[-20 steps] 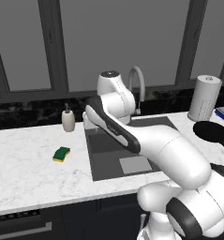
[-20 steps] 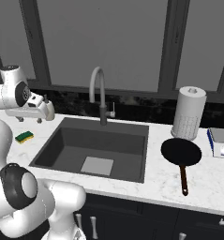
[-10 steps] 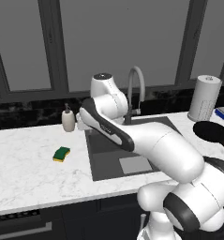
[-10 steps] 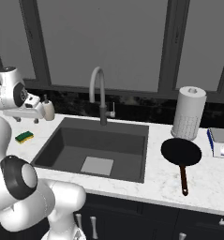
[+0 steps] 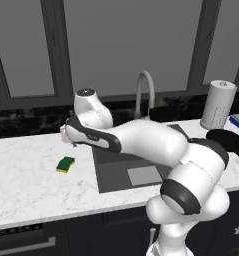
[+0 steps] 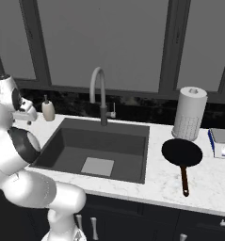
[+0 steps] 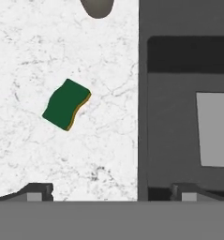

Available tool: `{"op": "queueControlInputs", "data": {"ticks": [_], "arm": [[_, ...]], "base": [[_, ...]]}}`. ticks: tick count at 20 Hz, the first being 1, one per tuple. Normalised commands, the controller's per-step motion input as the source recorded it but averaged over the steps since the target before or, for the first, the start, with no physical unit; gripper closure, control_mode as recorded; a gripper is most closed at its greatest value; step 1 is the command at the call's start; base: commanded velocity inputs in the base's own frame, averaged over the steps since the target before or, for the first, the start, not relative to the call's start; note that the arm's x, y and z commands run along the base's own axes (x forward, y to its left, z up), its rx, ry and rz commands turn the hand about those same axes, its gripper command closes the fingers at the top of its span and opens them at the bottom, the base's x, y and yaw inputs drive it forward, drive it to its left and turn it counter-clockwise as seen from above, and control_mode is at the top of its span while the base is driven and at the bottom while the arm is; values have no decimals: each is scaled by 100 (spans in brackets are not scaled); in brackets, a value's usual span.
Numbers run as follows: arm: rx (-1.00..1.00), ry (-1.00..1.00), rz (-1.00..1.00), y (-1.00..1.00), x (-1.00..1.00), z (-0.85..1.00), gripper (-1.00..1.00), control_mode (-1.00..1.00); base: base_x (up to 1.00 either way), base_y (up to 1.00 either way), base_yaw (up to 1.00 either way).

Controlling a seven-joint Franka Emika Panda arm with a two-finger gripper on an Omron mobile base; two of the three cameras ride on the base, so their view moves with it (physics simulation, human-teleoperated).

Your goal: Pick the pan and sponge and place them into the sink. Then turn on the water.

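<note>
Poised above the white marble tabletop [image 5: 26,185] to the left of the sink [image 5: 122,176], fingers spread wide and grasping nothing, the gripper [image 7: 111,191] looking straight down at the sponge [image 7: 66,104]. Seen in the left base view hanging over the tabletop at the sink's far-left corner [image 5: 69,136], above and slightly beyond the sponge [image 5: 65,164], which lies green side up on bare marble, just beside the basin's left edge, not yet touched.

Judged to be the approach for the sponge pick. Best done by shifting sideways until the sponge sits midway between the two fingertips [image 7: 37,191], since it lies off-centre in the hand view, with one fingertip now over the basin's rim. Worth rolling the wrist to match the sponge's skewed long sides, then dropping straight down and closing across the short width. Soft body likely to squash, so a low, level grip advisable. Care needed near the soap dispenser [image 6: 48,110] at the far edge.

Counted: one sponge; one pan [image 6: 181,153], resting on the tabletop well to the right of the sink [image 6: 132,136], handle pointing toward the near edge; one sink, nothing in it; one gooseneck faucet [image 6: 99,94], no stream running; one paper towel roll [image 6: 189,113]; one soap dispenser.
</note>
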Motion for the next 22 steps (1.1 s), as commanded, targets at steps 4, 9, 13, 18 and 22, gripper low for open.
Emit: {"op": "queueControlInputs", "data": {"ticks": [4, 9, 13, 18, 22], "arm": [[-2, 4, -2, 50, 25, -27, -100, -100], [0, 2, 0, 0, 0, -2, -100, -100], [0, 2, 0, 2, 3, -22, -100, -100], [0, 1, -2, 15, 15, -42, -100, -100], [0, 6, -4, 9, 8, -27, -100, -100]], "base": [[0, 0, 0], [0, 0, 0], [0, 0, 0], [0, 0, 0], [0, 0, 0]]}}
